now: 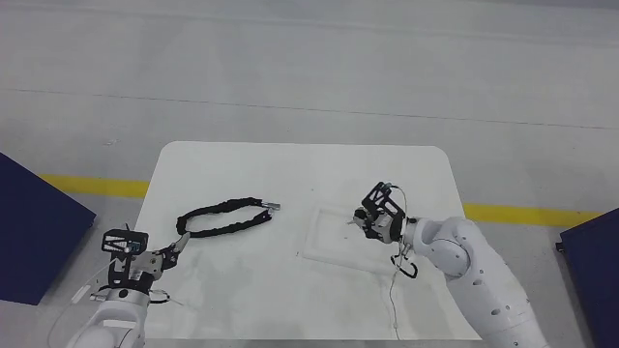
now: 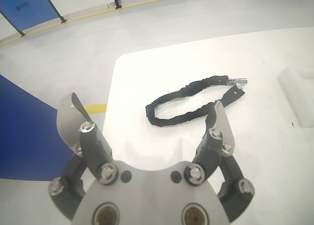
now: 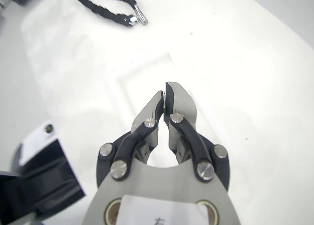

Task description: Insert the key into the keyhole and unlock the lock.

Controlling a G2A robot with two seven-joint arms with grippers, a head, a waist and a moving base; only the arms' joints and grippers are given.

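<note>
Gripping likely key [image 3: 163, 100], right pincer [image 3: 164, 88]; lock [image 3: 108, 12] well apart.

The chain lock [image 2: 193, 86] wears a wrinkled, matt black cloth sleeve; its end fitting [image 2: 239, 81] is polished, glossy metal; the tabletop [image 2: 171, 69] is smooth white with a faint sheen; the left claw [image 2: 146, 102] and right claw [image 3: 164, 88] are brushed grey metal with ribbed black pads [image 3: 168, 106]; the key [image 3: 163, 102] is thin bright metal.
</note>
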